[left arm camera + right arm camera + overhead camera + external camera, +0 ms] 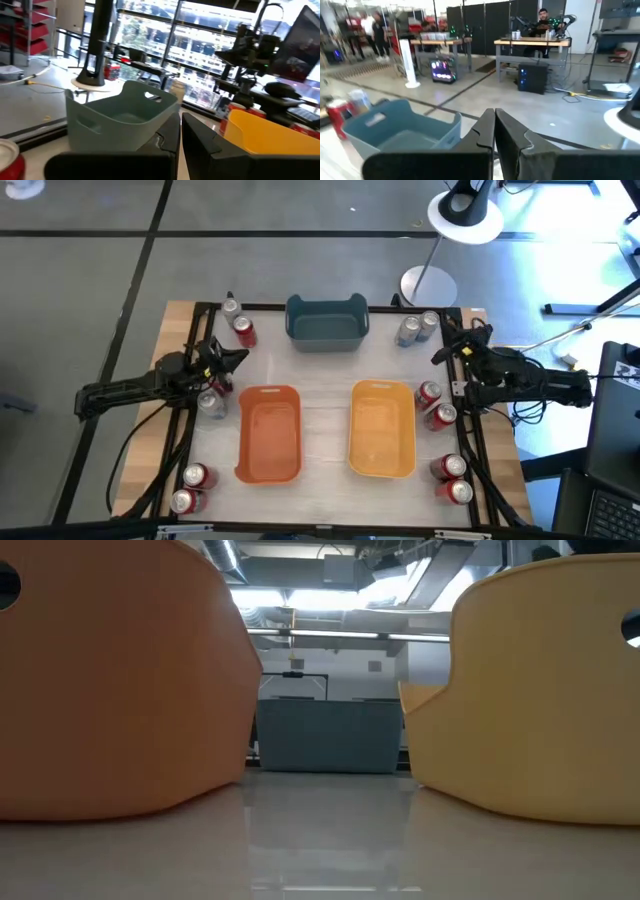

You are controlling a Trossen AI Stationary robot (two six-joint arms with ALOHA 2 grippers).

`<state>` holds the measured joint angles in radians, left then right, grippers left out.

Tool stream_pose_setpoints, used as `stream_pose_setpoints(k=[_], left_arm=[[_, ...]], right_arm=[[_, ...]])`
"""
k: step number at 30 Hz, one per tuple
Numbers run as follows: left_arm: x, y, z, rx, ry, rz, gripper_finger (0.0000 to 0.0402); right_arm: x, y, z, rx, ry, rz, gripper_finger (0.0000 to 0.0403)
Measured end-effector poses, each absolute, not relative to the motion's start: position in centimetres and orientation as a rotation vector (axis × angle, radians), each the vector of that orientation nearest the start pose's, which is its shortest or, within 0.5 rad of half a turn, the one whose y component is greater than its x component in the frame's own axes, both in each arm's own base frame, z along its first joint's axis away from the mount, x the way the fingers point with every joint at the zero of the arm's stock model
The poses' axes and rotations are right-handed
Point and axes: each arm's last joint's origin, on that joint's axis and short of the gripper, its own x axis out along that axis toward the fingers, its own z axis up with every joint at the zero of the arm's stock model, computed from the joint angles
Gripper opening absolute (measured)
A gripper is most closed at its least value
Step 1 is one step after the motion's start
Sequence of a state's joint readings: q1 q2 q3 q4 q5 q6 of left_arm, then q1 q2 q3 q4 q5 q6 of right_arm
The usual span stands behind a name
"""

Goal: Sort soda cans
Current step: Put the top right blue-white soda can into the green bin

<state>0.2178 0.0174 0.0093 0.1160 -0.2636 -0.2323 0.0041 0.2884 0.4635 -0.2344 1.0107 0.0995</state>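
Soda cans stand upright in pairs along both table sides: far left [239, 322], mid left [214, 396], near left [191, 488], far right [419, 328], mid right [435, 405], near right [452, 478]. Some are red, some silver-grey. My left gripper [236, 358] [179, 134] hangs shut at the left side, above the table between the far-left and mid-left cans, holding nothing. My right gripper [440, 356] [495, 129] hangs shut at the right side between the far-right and mid-right cans, also holding nothing. Only part of my right gripper shows in the low view.
A blue-grey bin [325, 320] stands at the far middle, an orange bin [270, 432] at the near left of centre, a yellow bin [382, 430] at the near right of centre. Bare table lies between the bins. People stand in the room beyond [379, 30].
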Motion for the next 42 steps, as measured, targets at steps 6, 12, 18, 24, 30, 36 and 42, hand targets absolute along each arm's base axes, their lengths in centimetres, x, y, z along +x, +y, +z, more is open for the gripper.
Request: stream_pose_setpoints(k=[6, 12, 18, 24, 30, 36, 42], left_arm=[[9.2, 2.9, 17.6, -0.232, -0.169, 0.504, 0.0011], [9.2, 2.9, 17.6, -0.252, -0.175, 0.509, 0.0011], [9.2, 3.0, 17.6, -0.211, -0.168, 0.549, 0.0011], [9.2, 3.0, 17.6, -0.247, -0.176, 0.547, 0.0011], [9.2, 3.0, 17.6, -0.273, -0.184, 0.545, 0.0011], [9.2, 3.0, 17.6, -0.288, -0.188, 0.544, 0.0011], [9.2, 3.0, 17.6, -0.29, -0.184, 0.534, 0.0011]], right_arm=[[10.4, -3.4, 27.2, -0.007, 0.137, -1.075, 0.0012], [12.4, -6.5, 28.5, -0.094, 0.301, -1.097, 0.0012], [13.8, -11.9, 30.1, -0.087, 0.476, -1.057, 0.0012], [14.2, -17.6, 30.7, 0.015, 0.723, -1.039, 0.0012], [14.7, -20.8, 31.9, 0.125, 0.849, -0.992, 0.0027], [15.2, -21.7, 33.2, 0.178, 1.002, -0.826, 0.0138], [15.1, -21.8, 33.5, 0.188, 1.128, -0.831, 0.0275]])
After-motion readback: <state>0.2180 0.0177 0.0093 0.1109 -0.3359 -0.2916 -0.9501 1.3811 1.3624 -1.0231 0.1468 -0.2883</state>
